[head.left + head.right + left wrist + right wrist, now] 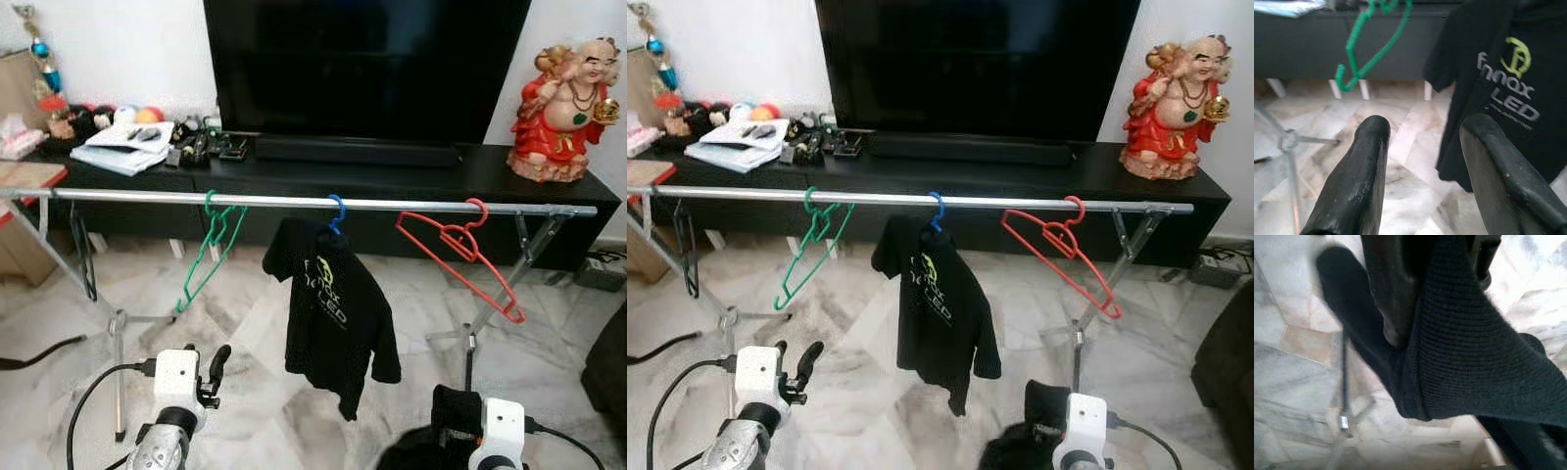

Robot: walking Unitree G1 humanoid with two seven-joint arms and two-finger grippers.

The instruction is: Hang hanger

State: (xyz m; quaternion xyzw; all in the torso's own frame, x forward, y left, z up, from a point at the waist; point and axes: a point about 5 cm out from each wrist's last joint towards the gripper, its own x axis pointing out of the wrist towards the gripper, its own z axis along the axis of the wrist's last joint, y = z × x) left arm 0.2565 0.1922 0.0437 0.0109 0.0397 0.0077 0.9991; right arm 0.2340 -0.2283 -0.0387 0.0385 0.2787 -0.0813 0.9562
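On the rail, four hangers, one black shirt.

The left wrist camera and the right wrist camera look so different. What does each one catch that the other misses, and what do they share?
Left wrist view alone: the left gripper with its two black fingers apart, the green hanger and the black T-shirt printed with a logo.

Right wrist view alone: dark knitted fabric draped across the right gripper, close to the lens, and a thin metal leg of the rack. Whether its fingers are open cannot be told.

Both: the marble floor below.
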